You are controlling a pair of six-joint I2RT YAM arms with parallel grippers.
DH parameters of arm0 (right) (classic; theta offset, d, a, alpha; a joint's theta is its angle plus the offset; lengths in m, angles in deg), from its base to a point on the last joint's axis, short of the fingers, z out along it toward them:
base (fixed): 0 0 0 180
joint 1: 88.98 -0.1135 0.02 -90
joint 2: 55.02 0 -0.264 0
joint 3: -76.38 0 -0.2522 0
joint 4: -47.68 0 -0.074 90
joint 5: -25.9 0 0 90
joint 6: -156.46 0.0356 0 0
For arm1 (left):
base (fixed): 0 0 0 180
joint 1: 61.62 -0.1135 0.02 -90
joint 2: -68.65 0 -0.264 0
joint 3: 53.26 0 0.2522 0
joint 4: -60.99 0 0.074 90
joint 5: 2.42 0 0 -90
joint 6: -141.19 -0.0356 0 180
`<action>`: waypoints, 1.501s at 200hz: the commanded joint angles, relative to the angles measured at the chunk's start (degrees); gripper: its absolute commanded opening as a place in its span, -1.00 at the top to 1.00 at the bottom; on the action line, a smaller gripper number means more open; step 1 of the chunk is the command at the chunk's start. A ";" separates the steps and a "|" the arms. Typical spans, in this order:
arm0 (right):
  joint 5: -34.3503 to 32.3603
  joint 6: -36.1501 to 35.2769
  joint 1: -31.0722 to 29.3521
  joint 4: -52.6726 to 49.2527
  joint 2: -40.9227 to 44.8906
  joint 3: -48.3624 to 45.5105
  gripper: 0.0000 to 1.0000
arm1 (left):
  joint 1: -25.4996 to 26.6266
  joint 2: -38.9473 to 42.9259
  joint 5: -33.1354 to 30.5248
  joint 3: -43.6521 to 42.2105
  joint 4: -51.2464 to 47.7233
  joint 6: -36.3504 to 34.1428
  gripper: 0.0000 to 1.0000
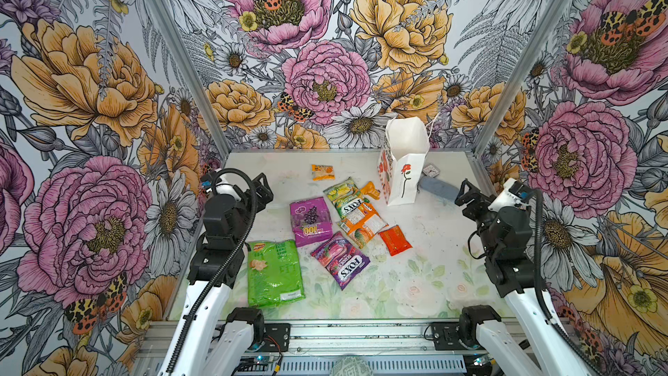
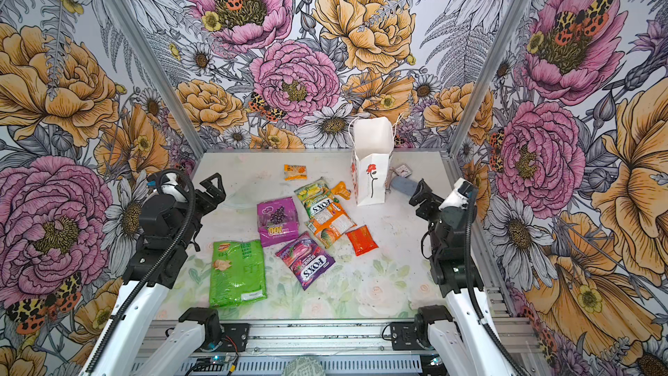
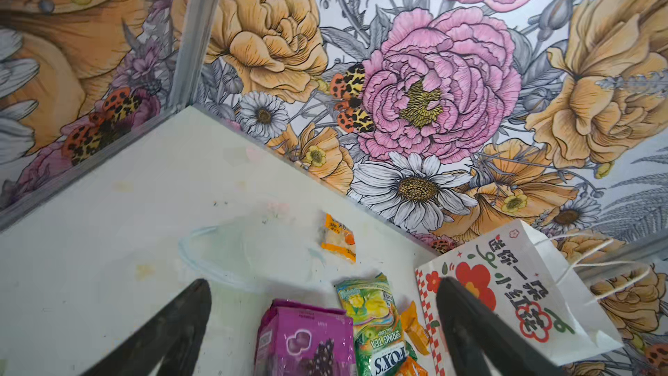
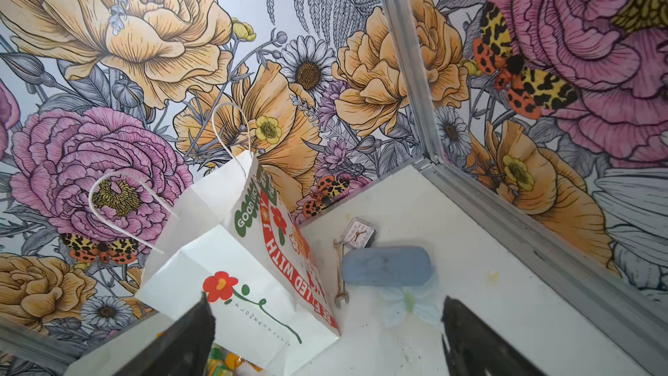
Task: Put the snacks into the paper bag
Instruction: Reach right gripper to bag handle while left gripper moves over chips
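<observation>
The left gripper (image 1: 265, 189), open and empty, is hovering nearer the scattered snacks (image 1: 311, 220); the right gripper (image 1: 463, 192), likewise open, is waiting nearer the upright paper bag (image 1: 406, 175).

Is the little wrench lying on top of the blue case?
No, the wrench lies flat on the table between the paper bag and the blue case, not on it.

Eight snacks (image 1: 352, 207) can be counted: one large green bag (image 1: 274, 273), one green FOX'S packet (image 1: 343, 193), one purple boxy pack (image 1: 310, 220), one purple FOX'S packet (image 1: 339, 260), three orange ones — a small packet (image 1: 321, 171), a twisted wrapper (image 1: 371, 189), a larger packet (image 1: 361, 227) — and one red packet (image 1: 395, 240). One paper bag (image 1: 405, 182), one clock (image 4: 358, 234), one wrench (image 4: 339, 269), one blue block (image 4: 386, 265), all on one tabletop (image 1: 433, 247).
</observation>
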 commanded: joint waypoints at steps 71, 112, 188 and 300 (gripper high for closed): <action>11.87 -6.07 -2.03 -17.18 -2.95 9.64 -0.96 | 11.07 2.95 -1.08 -9.88 1.16 -1.15 -0.97; 5.01 -11.92 -8.36 -23.53 -22.90 27.55 -0.96 | 31.99 -2.60 -22.58 -7.06 3.77 -12.90 -0.97; 3.61 -13.98 -6.26 -36.60 -49.00 57.57 -0.98 | 40.13 5.50 -26.46 -19.06 9.02 -21.67 -0.97; 0.43 -14.86 -5.12 -61.10 -85.19 106.69 -0.77 | 38.99 6.02 -26.45 -21.75 12.73 -23.03 -0.97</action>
